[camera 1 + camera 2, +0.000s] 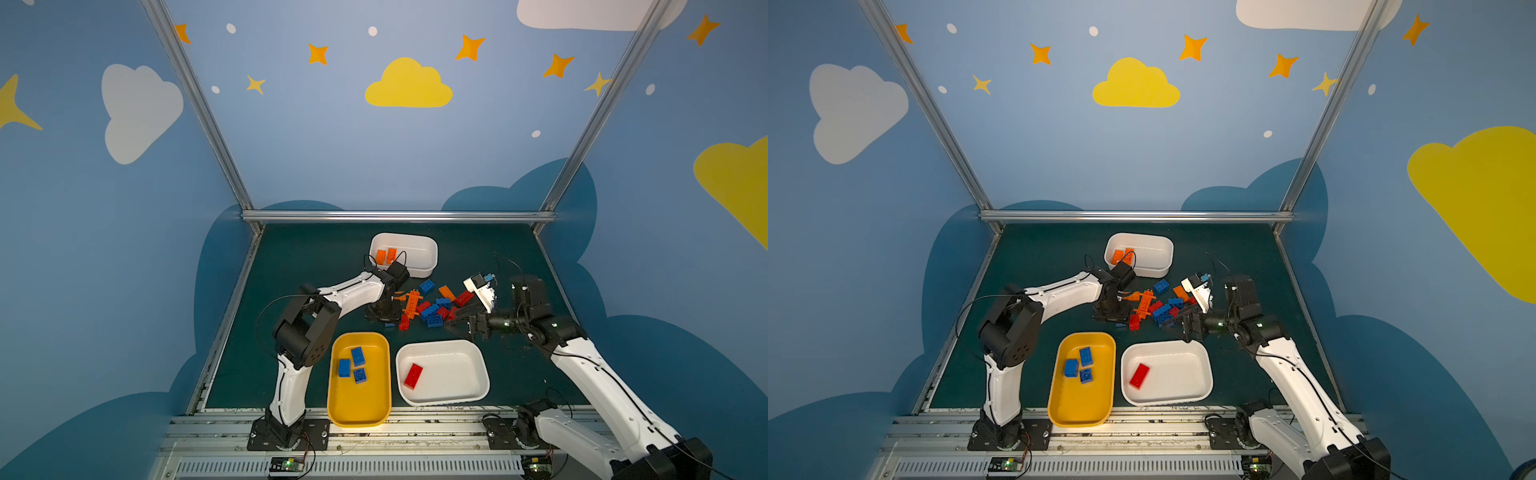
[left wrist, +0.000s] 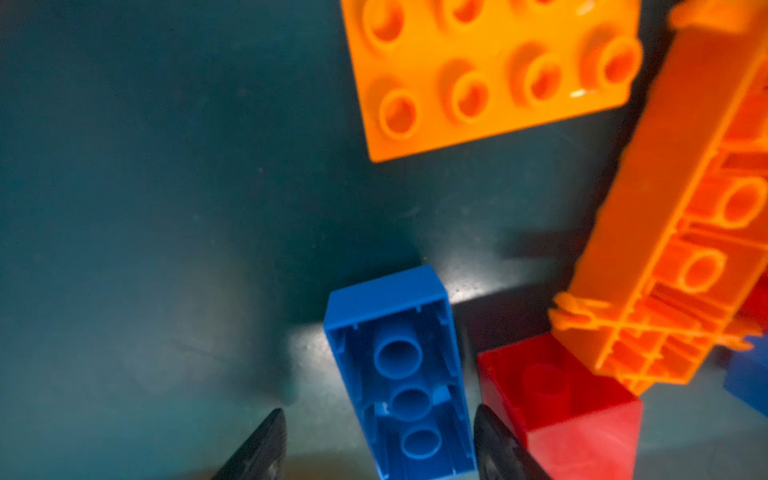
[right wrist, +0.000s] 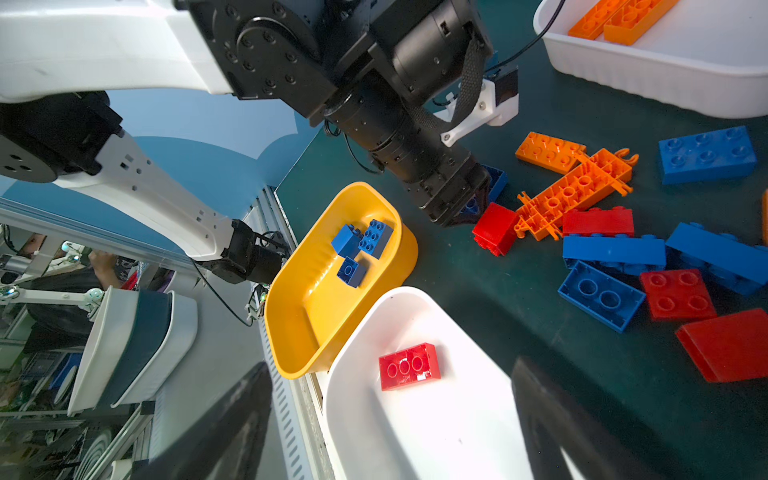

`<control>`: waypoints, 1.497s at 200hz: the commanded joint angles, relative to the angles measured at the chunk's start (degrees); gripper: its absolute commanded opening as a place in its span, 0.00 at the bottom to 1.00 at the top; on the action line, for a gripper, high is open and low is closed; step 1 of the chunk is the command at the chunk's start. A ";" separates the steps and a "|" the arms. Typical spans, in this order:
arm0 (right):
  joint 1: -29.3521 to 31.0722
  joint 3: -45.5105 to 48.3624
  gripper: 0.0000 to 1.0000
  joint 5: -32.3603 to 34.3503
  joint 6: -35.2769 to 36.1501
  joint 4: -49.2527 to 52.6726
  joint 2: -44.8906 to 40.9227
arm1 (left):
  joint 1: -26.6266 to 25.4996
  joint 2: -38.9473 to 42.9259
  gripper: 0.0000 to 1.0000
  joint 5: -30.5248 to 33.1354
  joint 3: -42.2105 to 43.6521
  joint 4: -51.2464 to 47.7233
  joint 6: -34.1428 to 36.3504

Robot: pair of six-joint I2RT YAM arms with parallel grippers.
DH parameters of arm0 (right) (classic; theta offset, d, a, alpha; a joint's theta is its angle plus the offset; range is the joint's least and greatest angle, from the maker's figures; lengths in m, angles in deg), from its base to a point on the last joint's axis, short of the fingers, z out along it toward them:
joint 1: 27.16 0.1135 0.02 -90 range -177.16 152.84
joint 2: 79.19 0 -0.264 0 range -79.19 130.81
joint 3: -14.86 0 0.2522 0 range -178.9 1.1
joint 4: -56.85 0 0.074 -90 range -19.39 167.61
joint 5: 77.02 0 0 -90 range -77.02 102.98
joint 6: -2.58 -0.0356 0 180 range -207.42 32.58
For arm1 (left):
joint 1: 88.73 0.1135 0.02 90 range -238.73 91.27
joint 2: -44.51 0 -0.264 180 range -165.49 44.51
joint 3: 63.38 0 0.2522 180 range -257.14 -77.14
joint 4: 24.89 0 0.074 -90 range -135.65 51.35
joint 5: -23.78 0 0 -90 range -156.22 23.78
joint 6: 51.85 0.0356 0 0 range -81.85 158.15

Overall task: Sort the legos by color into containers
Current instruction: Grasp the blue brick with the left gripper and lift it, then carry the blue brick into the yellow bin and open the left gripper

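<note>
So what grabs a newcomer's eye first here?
The heap of orange, blue and red legos at the centre of the green mat. The yellow tub at its near edge, holding three blue bricks. In the left wrist view, the fingers of the left gripper straddle a blue brick, hollow side showing.

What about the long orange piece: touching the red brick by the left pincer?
Touching: in the left wrist view the orange piece rests on the red brick.
</note>
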 commanded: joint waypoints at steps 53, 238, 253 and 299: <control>-0.26 -0.51 0.89 -1.10 -0.01 0.40 -1.91 | 0.50 -2.70 0.51 4.64 -1.70 -0.54 -2.05; 4.62 2.04 0.89 -7.60 0.89 -7.06 -2.00 | -7.87 23.67 0.29 -2.29 6.32 -17.61 -3.18; 6.27 2.66 0.89 -7.10 2.05 -7.07 -1.91 | -10.25 26.50 0.29 -4.28 9.41 -18.08 -6.45; 10.48 5.16 0.90 -5.22 4.94 -7.70 -2.44 | -13.40 32.77 0.29 -6.28 19.53 -15.49 -13.92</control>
